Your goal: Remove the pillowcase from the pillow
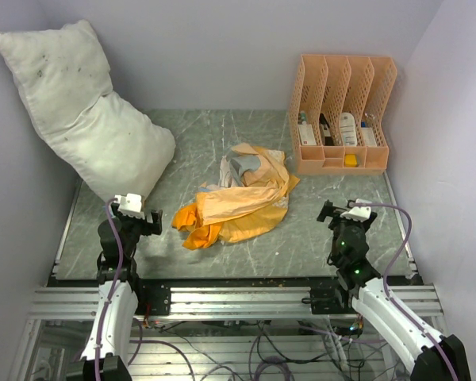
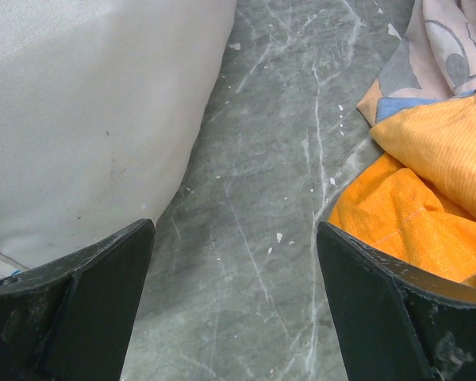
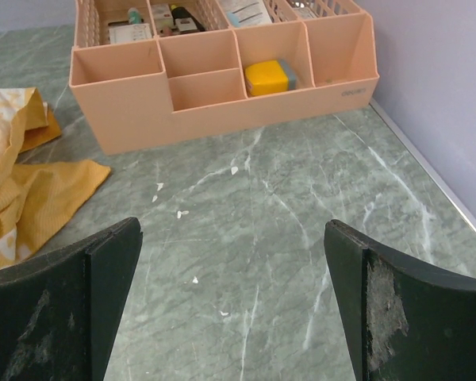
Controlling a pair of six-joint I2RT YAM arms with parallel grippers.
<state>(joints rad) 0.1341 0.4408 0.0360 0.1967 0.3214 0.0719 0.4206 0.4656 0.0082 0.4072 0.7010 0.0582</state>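
- Pillow (image 1: 83, 119): bare, propped in the far-left corner against the walls; fully out of its cover, so probably nothing left to strip.
- Left gripper (image 2: 234, 230): jaws wide apart, empty, low over the table (image 1: 301, 230) between pillow and cover; no grasp apparently needed.
- Pillowcase (image 1: 242, 202): crumpled at mid-table, apart from the pillow.
- Right gripper (image 3: 232, 226): equally wide, empty, facing the file organizer (image 1: 325, 167).

Pillow (image 1: 87, 119): bare, off-white, dark-specked, propped slanting at my far left. Pillowcase (image 1: 238, 202): orange-yellow, empty, crumpled in a heap mid-table before me, apart from the pillow.
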